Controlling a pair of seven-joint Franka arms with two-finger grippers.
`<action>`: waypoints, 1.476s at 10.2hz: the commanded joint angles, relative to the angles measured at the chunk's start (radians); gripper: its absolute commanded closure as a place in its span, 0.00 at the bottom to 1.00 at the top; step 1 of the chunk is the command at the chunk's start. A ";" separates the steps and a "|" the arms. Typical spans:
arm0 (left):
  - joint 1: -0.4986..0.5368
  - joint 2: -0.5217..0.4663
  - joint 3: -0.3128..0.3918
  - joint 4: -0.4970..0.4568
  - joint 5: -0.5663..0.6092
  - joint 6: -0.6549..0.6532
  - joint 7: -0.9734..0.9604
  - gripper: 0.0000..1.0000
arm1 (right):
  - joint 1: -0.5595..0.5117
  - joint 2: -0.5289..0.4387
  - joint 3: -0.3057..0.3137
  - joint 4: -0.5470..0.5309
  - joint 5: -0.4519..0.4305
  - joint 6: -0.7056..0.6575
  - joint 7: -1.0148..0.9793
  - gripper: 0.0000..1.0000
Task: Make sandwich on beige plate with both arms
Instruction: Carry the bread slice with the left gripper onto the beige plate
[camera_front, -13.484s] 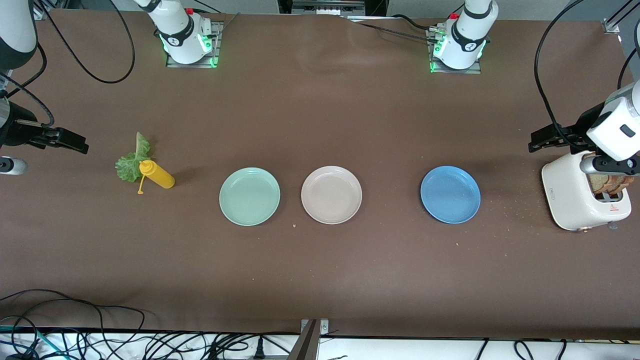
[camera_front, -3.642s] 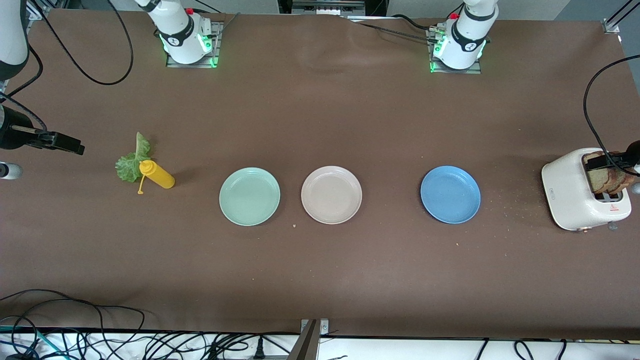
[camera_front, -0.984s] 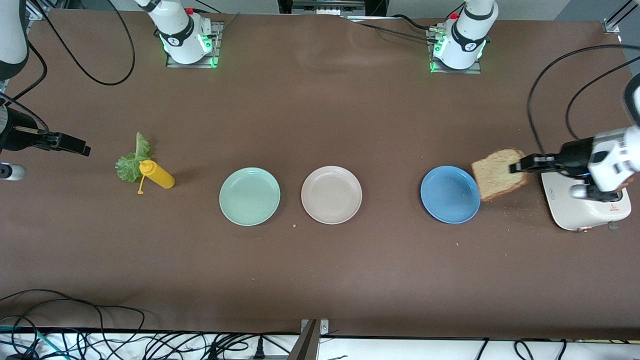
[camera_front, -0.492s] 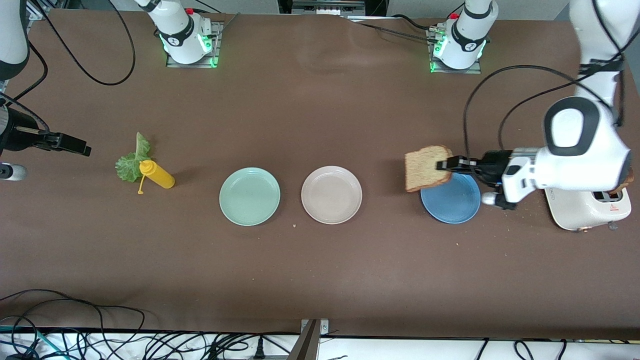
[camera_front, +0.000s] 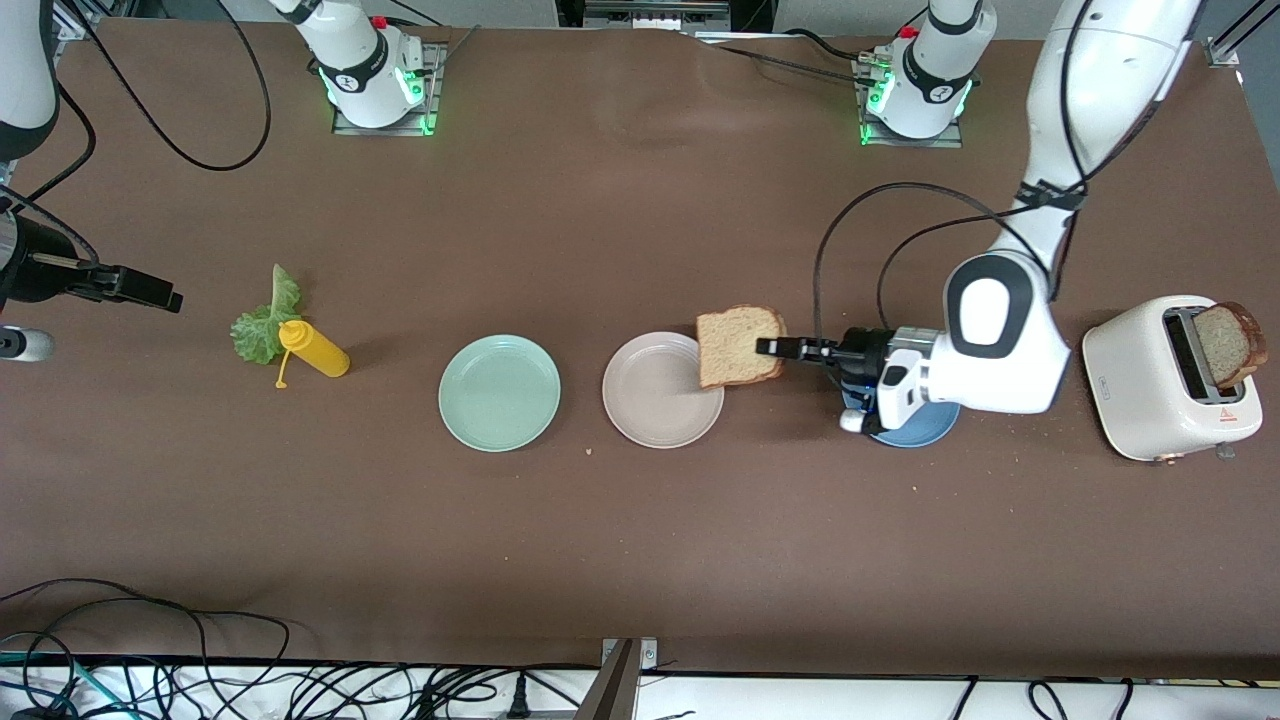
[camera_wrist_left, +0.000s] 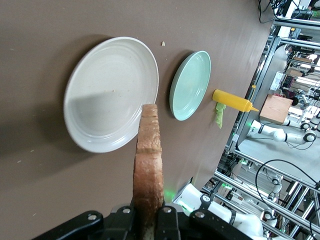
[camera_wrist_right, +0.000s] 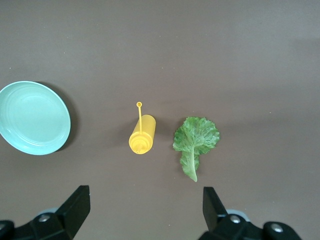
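The left gripper hangs over the rim of the round pale pinkish-beige plate at mid-bench, its fingers pinching a brown wholegrain bread slice by its edge. A second brown slice stands in the white toaster. The right gripper waits with fingers spread above the yellow squeeze bottle and ruffled green lettuce leaf.

The brown matte counter carries a ruffled green lettuce leaf, yellow squeeze bottle, mint-green, beige and blue round plates, and a white toaster.
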 joint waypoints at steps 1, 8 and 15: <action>-0.065 0.049 0.010 0.034 -0.066 0.103 0.011 1.00 | -0.004 -0.006 0.002 -0.004 0.016 0.004 -0.005 0.00; -0.187 0.185 0.010 0.117 -0.155 0.335 0.012 1.00 | -0.004 -0.006 0.002 -0.004 0.016 0.004 -0.005 0.00; -0.191 0.182 -0.014 0.118 -0.201 0.401 0.011 1.00 | -0.004 -0.006 0.002 -0.004 0.018 0.006 -0.005 0.00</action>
